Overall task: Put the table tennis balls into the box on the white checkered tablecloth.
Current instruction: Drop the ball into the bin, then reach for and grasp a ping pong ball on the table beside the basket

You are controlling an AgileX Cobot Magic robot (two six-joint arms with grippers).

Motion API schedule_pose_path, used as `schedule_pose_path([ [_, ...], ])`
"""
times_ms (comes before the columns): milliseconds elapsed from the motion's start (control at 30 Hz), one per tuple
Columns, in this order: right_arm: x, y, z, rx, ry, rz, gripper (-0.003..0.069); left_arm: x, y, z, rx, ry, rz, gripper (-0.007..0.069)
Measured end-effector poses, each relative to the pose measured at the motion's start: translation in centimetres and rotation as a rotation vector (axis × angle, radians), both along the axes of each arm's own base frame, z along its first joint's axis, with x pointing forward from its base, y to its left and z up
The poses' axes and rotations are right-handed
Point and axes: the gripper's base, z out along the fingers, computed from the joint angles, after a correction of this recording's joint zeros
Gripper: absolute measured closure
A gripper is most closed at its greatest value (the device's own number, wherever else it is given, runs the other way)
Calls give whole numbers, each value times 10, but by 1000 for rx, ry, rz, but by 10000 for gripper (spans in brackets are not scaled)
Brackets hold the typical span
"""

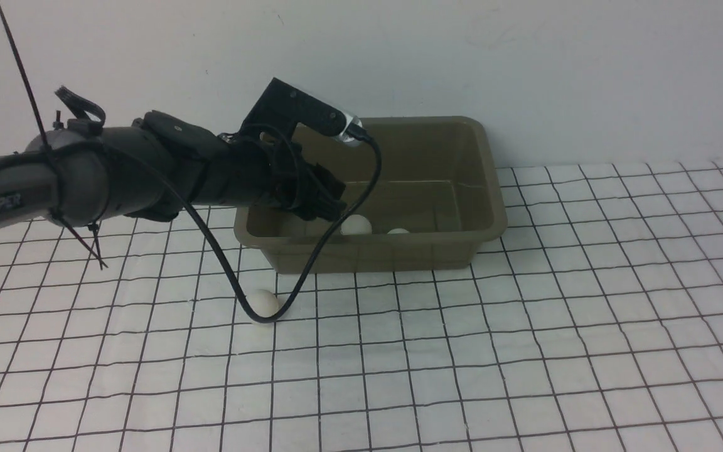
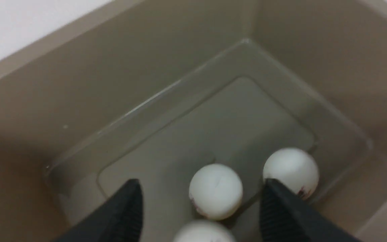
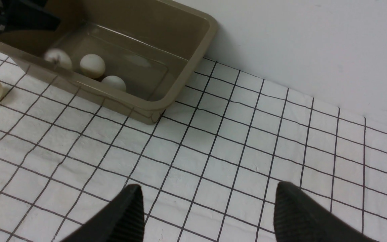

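Left gripper [image 2: 202,186], parted and empty, above three white matte table tennis balls [image 3: 92,66] inside the olive-drab plastic box [image 1: 374,256] — best lifted straight clear of its rim, then sent for the fourth ball [image 1: 264,302] on the white checkered tablecloth [image 1: 524,351] just in front.

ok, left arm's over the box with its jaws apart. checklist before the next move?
1. Grip empty: ok. The left gripper has its jaws wide apart and nothing clamped.
2. Count in the box: ok. There are three balls on its floor, one of them blurred.
3. All balls in: not ok. The last ball lies on the tablecloth in front of the box.
4. Snag risk: cannot tell. The cable hanging from the left wrist loops across the last ball in the front view, and contact is unclear.
5. Other arm clear: ok. The right gripper is open above bare tablecloth, away from the box.
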Motion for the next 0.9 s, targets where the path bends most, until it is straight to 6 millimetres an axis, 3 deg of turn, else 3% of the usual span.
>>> schedule_pose_path([
  [67,0,0,0,-2,-1,2,186,-4,1,13,-39,-1,1,170],
  [167,-1,1,-1,3,13,6,186,-18,5,43,-61,-25,-42,167],
  [233,-1,1,-1,1,20,10,186,-43,14,70,-40,-19,-89,179],
  [333,-1,1,-1,-8,18,19,186,-70,32,74,23,79,-74,188],
  [433,-2,2,-1,5,19,27,186,-90,52,64,85,200,23,188],
  [633,-2,3,-1,11,21,32,186,-111,65,31,109,411,157,188],
  [800,-2,3,-1,8,20,35,186,-109,66,2,120,463,186,188],
  [900,-2,3,-1,0,17,40,186,-98,64,-18,119,470,202,188],
])
